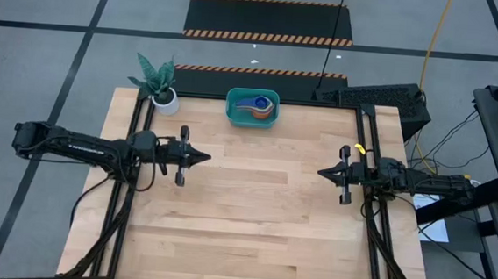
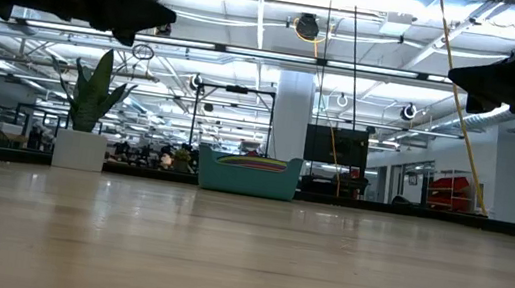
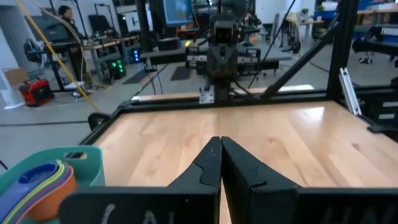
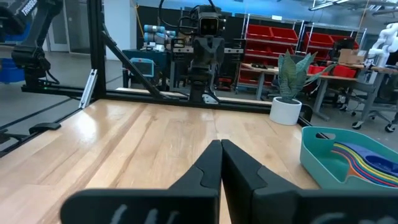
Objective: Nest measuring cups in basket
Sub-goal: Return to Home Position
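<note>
The teal basket (image 1: 252,107) stands on its base at the table's far edge, near the middle. The measuring cups (image 1: 256,106) lie nested inside it, handles fanned toward one side; they also show in the left wrist view as cups (image 3: 38,186) and in the right wrist view as cups (image 4: 365,163). My left gripper (image 1: 205,158) hovers shut above the left half of the table, pointing right. My right gripper (image 1: 321,174) hovers shut above the right half, pointing left. Both are well clear of the basket (image 2: 248,174).
A white pot with a green plant (image 1: 162,90) stands at the far left corner, left of the basket. Black frame rails (image 1: 372,139) run along both table sides. Bare wood lies between the two grippers and toward the near edge.
</note>
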You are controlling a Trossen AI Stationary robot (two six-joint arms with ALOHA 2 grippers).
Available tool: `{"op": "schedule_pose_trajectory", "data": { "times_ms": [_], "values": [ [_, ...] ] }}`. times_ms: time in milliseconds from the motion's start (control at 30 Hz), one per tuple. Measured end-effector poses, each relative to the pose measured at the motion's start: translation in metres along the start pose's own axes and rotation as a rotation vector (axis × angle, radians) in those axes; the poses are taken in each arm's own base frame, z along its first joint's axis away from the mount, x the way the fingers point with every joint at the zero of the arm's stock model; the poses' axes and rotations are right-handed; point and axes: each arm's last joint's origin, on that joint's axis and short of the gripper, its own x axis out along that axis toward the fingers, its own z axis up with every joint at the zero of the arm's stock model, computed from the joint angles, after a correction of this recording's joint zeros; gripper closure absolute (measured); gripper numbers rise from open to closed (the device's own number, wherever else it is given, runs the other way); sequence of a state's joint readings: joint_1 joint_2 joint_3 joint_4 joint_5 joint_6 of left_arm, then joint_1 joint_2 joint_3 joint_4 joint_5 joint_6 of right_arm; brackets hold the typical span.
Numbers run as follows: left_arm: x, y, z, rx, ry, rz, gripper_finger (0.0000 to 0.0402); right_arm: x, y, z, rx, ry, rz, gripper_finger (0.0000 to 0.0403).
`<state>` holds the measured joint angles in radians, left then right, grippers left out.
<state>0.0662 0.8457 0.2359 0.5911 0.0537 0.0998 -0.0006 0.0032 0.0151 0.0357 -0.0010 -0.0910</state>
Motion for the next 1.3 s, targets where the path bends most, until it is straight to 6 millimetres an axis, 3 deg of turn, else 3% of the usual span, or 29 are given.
{"op": "schedule_pose_trajectory", "data": {
  "times_ms": [233, 400, 800, 1300],
  "values": [
    [-0.013, -0.002, -0.02, 0.012, 0.025, -0.019, 0.0396, 0.0, 0.0, 0.0, 0.0, -0.001, 0.0, 0.0403],
    [-0.026, 0.0, -0.032, -0.046, 0.021, 0.088, 0.0396, 0.0, 0.0, 0.0, 0.0, -0.002, 0.0, 0.0403],
    [-0.04, -0.012, -0.044, -0.069, 0.008, 0.069, 0.0396, 0.0, 0.0, 0.0, 0.0, -0.003, 0.0, 0.0403],
    [-0.05, -0.018, -0.041, -0.066, 0.005, 0.047, 0.0396, 0.0, 0.0, 0.0, 0.0, -0.004, 0.0, 0.0403]
  ]
}}
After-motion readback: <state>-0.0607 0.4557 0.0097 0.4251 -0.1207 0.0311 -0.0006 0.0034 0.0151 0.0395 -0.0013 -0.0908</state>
